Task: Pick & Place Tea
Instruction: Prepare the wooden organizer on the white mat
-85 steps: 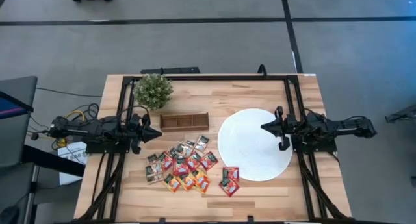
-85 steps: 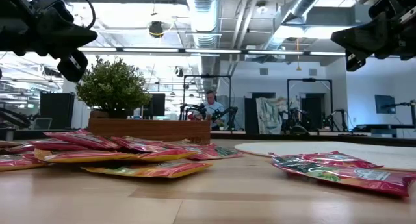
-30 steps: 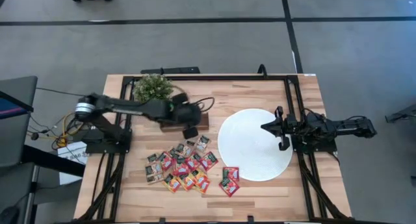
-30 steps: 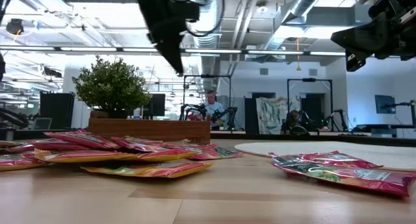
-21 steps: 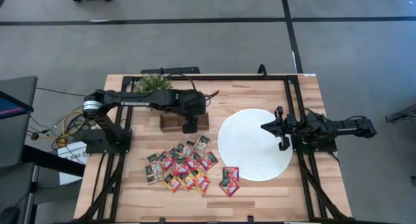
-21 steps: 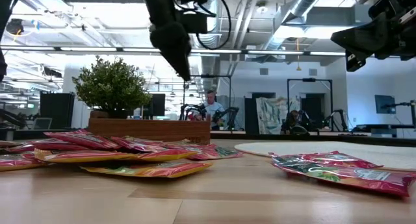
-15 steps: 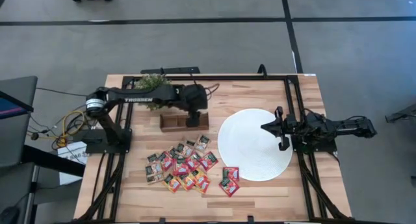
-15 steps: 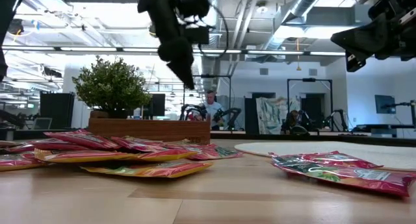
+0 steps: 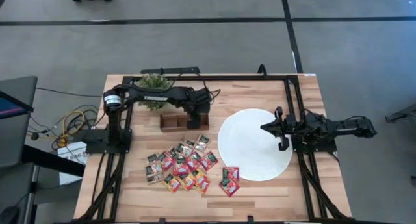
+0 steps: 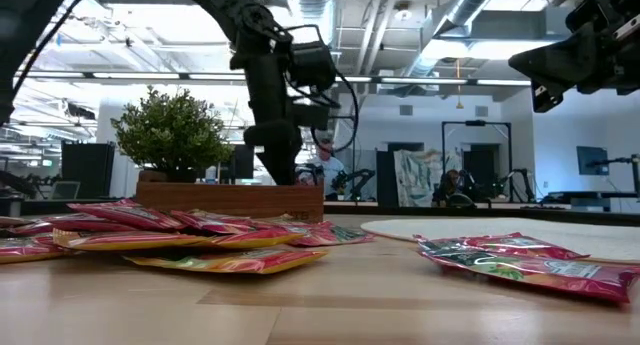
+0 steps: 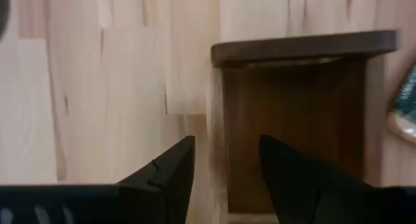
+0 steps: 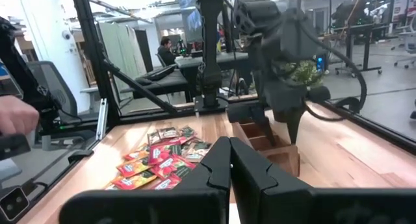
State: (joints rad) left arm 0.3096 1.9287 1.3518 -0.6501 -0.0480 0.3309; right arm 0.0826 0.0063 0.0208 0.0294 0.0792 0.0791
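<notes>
**Left arm parked over the tray, tea untouched**

The left gripper hangs right over the end compartment of the wooden tray, the end nearest the white plate. Its fingers are spread apart with nothing between them, straddling the tray's long back wall. The tea sachets all lie in a loose pile on the table in front of the tray, with a couple off by the plate's edge. The right gripper waits above the plate's far side, fingers pressed together, holding nothing. A little plant sits behind the tray.
</notes>
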